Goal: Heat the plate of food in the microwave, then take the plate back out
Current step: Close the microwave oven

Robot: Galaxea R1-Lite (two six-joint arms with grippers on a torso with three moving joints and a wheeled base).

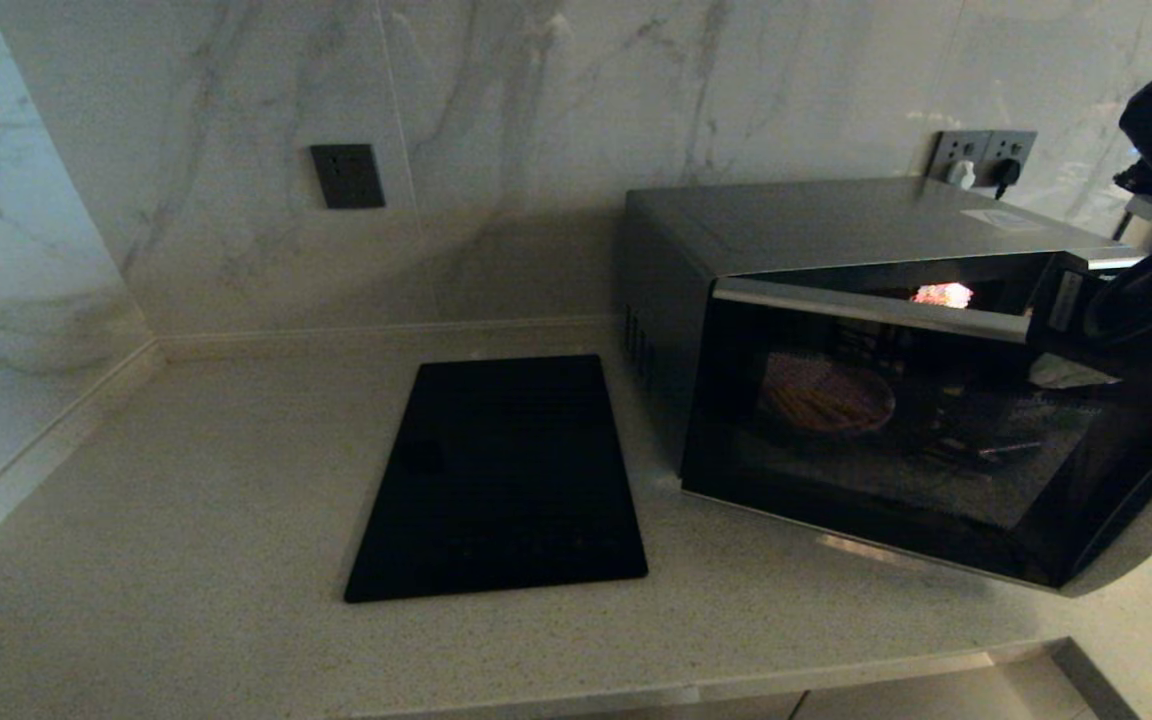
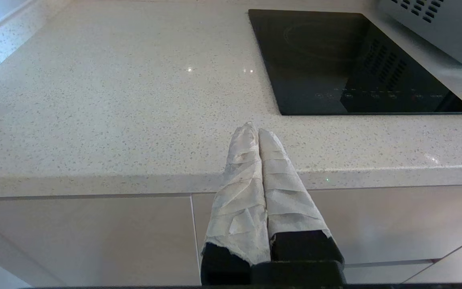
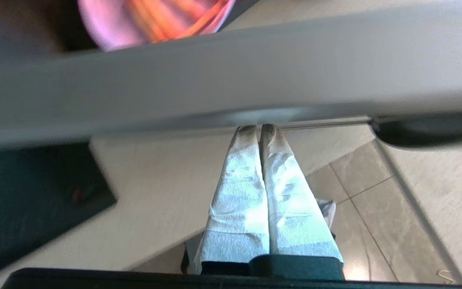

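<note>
The dark grey microwave [image 1: 836, 225] stands on the right of the counter with its black glass door [image 1: 896, 440] swung partly open and its inside lamp lit. Through the glass I see the lavender plate of food [image 1: 826, 398] with orange sticks, resting inside. My right arm [image 1: 1151, 310] reaches in at the door's free side, by the top corner. In the right wrist view the right gripper [image 3: 260, 129] is shut, tips touching the grey door edge [image 3: 231, 92], and the plate of food [image 3: 150, 20] shows beyond it. The left gripper [image 2: 255, 130] is shut and empty, low by the counter's front edge.
A flat black cooktop panel [image 1: 501, 480] lies in the counter to the left of the microwave. Marble wall runs behind, with a dark socket [image 1: 347, 176] and a plugged outlet [image 1: 984, 152]. Cabinet fronts [image 2: 94, 237] sit below the counter edge.
</note>
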